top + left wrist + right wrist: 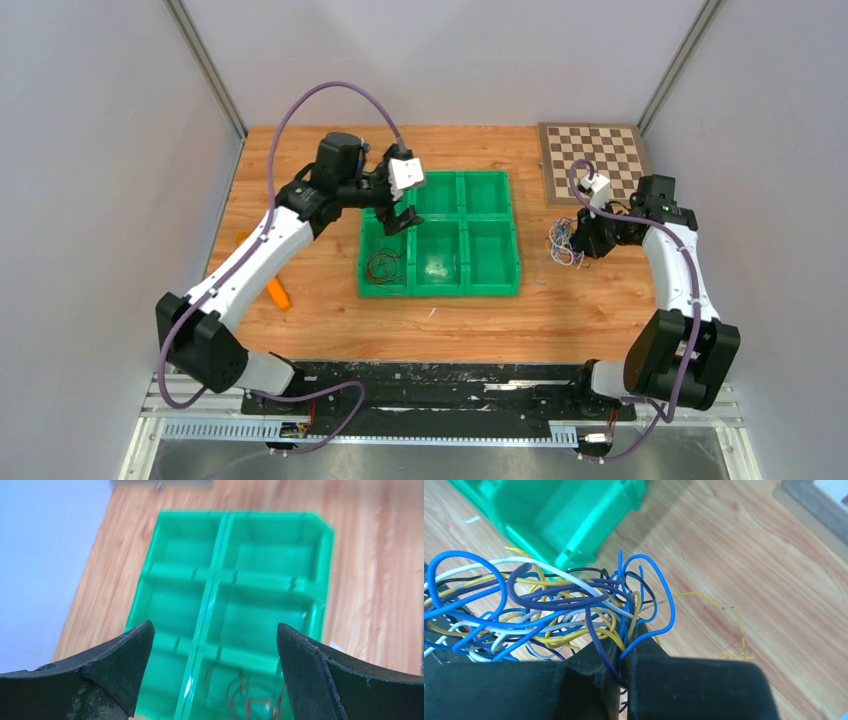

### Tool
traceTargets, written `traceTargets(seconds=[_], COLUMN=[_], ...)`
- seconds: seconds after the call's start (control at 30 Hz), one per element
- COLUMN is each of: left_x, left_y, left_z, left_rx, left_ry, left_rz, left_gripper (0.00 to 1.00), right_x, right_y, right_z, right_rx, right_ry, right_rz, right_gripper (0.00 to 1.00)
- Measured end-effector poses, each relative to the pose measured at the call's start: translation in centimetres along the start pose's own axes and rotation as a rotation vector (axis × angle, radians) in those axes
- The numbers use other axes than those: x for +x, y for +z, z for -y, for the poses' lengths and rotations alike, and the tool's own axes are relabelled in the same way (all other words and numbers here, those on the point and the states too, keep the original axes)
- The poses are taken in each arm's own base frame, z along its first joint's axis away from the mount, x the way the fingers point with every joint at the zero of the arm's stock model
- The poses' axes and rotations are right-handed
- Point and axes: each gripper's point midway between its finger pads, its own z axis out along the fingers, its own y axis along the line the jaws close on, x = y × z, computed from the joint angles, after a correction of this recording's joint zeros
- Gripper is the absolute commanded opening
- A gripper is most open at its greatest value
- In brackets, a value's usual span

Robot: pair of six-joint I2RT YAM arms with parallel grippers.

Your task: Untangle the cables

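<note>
The left gripper (398,218) hangs over the left column of the tray (438,292), fingers wide apart and holding nothing. Just below it in the top view, in the tray's lower-left compartment, lies one dark red cable (383,265), loosely coiled and apart from the rest.

The other cables (561,242) hang in a tangle from the right gripper, above the table right of the tray, at centre-right of the frame and below the chessboard (592,160). The right gripper (624,655) has its fingers together, pinching a few blue and yellow strands at the tangle's edge. Most of the loops spread toward the left of its wrist view, and the bundle shows no clear long axis.

The tangle lies well right of the left gripper, across the tray, so the right arm is far nearer. The left would likely have to cross the tray to draw out another strand.
</note>
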Motion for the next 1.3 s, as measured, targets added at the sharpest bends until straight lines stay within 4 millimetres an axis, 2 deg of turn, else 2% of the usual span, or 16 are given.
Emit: traceTargets(seconds=[0.07,0.1,0.2,0.27,0.33,0.37,0.47,0.57,0.77,0.97,1.3], left_x=[-2.5,-3.7,-6.2,-7.4,-8.6,-9.0,-10.3,-12.1,-14.5,-14.7,-14.9], left_y=[2.2,3.6,7.2,9.4,11.5,12.3,13.7,13.6,12.7,12.4,12.2], left_z=[1.3,2.5,6.6,9.3,11.5,12.4,14.0,13.4,12.9,13.4,13.8], left_rx=[0.071,0.118,0.255,0.343,0.413,0.439,0.478,0.468,0.487,0.517,0.543], left_ry=[0.003,0.001,-0.043,-0.085,-0.133,-0.160,-0.259,-0.333,-0.468,-0.600,-0.693], left_rz=[0.061,0.094,0.166,0.191,0.216,0.227,0.265,0.327,0.403,0.386,0.361], left_gripper=[0.96,0.90,0.81,0.77,0.68,0.61,0.53,0.47,0.48,0.49,0.43], right_x=[-1.1,-1.6,-2.9,-3.6,-4.2,-4.4,-4.9,-4.7,-3.7,-4.0,-4.9], right_y=[-0.5,-0.8,-1.6,-2.0,-2.4,-2.6,-3.2,-3.6,-4.0,-3.6,-2.8], right_z=[-0.9,-1.3,-2.8,-3.7,-4.4,-4.6,-5.6,-6.8,-8.6,-8.3,-7.0], right_rx=[-0.021,-0.029,-0.055,-0.064,-0.069,-0.069,-0.056,-0.039,0.019,0.086,0.192], right_ry=[-0.016,-0.025,-0.042,-0.050,-0.059,-0.067,-0.110,-0.161,-0.268,-0.336,-0.370], right_rz=[0.040,0.057,0.108,0.133,0.153,0.160,0.176,0.182,0.187,0.175,0.148], right_gripper=[0.00,0.00,0.00,0.00,0.00,0.00,0.00,0.00,0.00,0.00,0.00])
